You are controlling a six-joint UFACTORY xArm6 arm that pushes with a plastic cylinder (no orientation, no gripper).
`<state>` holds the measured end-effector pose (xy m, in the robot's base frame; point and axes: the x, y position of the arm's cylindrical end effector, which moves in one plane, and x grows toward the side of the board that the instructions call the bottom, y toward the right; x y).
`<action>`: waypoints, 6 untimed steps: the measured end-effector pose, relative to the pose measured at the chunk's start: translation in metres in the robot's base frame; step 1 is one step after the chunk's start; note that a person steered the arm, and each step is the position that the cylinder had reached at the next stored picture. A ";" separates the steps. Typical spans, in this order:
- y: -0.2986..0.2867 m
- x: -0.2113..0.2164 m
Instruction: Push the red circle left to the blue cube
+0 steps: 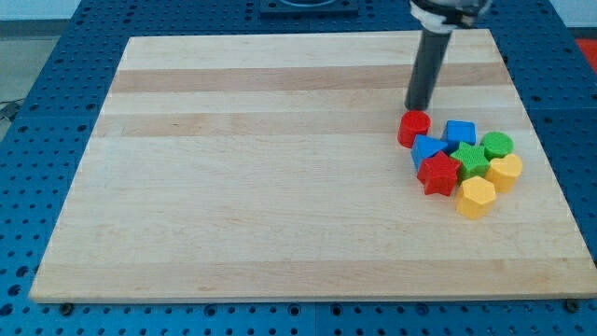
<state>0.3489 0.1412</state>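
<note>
The red circle lies on the wooden board at the view's right. The blue cube sits just right of it, a small gap between them. My tip stands directly above the red circle's upper edge, touching or nearly touching it. The rod rises from there toward the view's top.
A tight cluster lies below and right of the red circle: a second blue block, a red star, a green star, a green circle, a yellow heart-like block and a yellow hexagon.
</note>
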 end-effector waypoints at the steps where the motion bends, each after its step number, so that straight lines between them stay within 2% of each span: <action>1: -0.026 0.027; 2: -0.039 0.056; 6: -0.019 0.052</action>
